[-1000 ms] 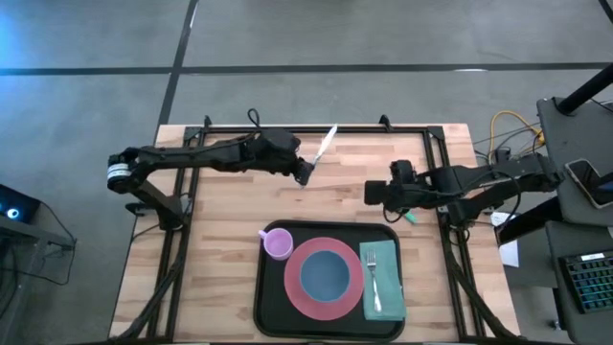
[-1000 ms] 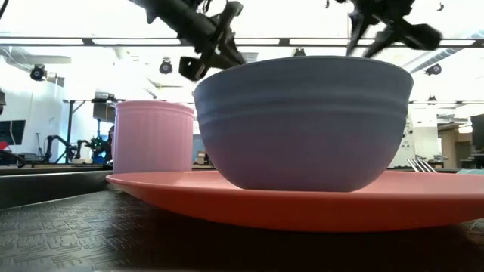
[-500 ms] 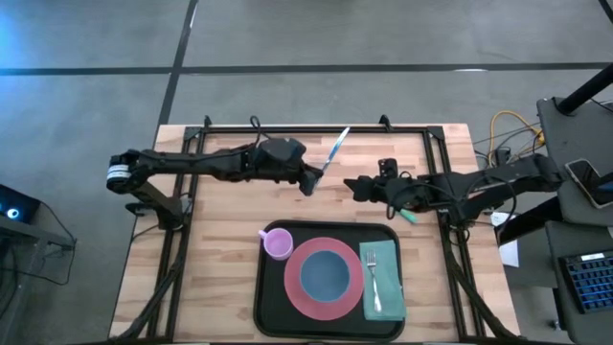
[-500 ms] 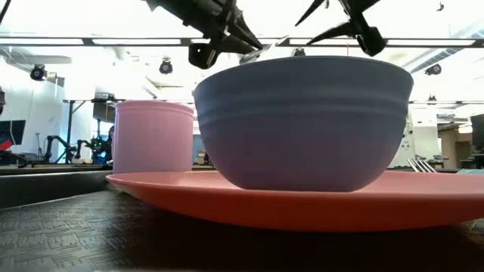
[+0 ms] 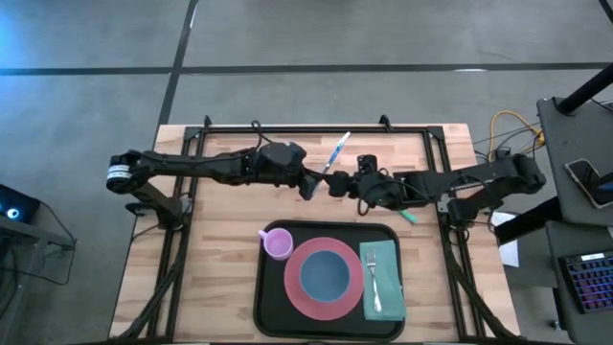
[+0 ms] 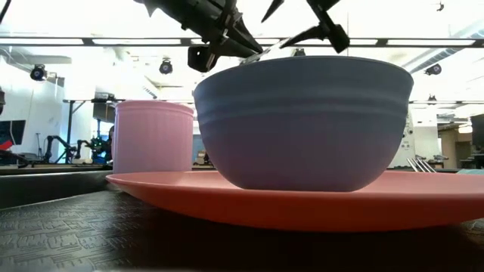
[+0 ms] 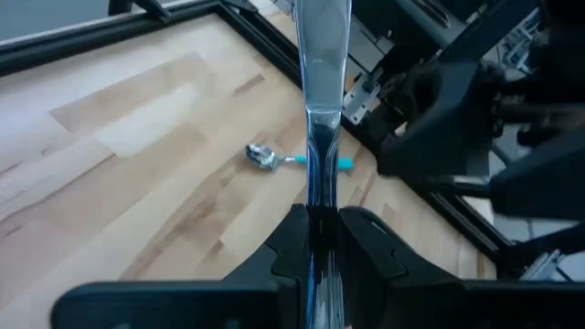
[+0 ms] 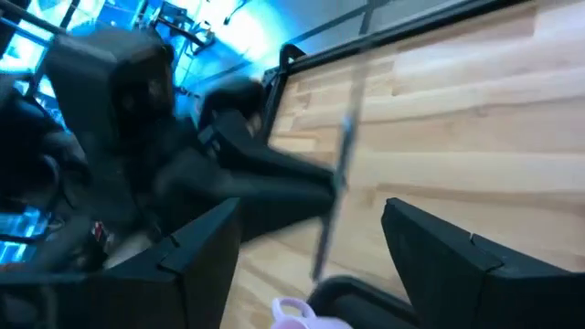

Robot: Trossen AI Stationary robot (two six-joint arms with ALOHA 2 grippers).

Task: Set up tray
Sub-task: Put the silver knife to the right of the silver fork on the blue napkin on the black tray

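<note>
A silver knife (image 5: 335, 151) hangs above the bare wood at the table's middle, with my left gripper (image 5: 308, 182) shut on it. My right gripper (image 5: 336, 184) stands open just to the right of it. In the right wrist view its two fingers (image 8: 206, 242) stand wide on either side of the knife (image 8: 338, 183) without touching it. The black tray (image 5: 266, 305) lies at the near edge and carries a pink cup (image 5: 278, 243), a pink plate (image 5: 295, 284) with a blue bowl (image 5: 327, 272), and a teal napkin (image 5: 389, 287) with a fork (image 5: 372, 278). My left gripper pinches the knife's lower end (image 7: 317, 215) between its two fingers. The fingers come from the table's left, slanting a little downward, and lie across the knife. The knife is lifted clear of the table, its free end (image 7: 322, 37) pointing away from the gripper toward the far right.
A spoon with a teal handle (image 5: 408, 217) lies on the wood right of the tray's far corner, under my right arm; it also shows as the spoon (image 7: 274, 158) in the left wrist view. A black frame (image 5: 316, 129) runs along the table's far edge and sides.
My right gripper has swung toward the table's left up to the knife, tipped up to a shallower downward slant, and opened wide. My left gripper has carried the knife a little toward the right, and the knife stays lifted.
</note>
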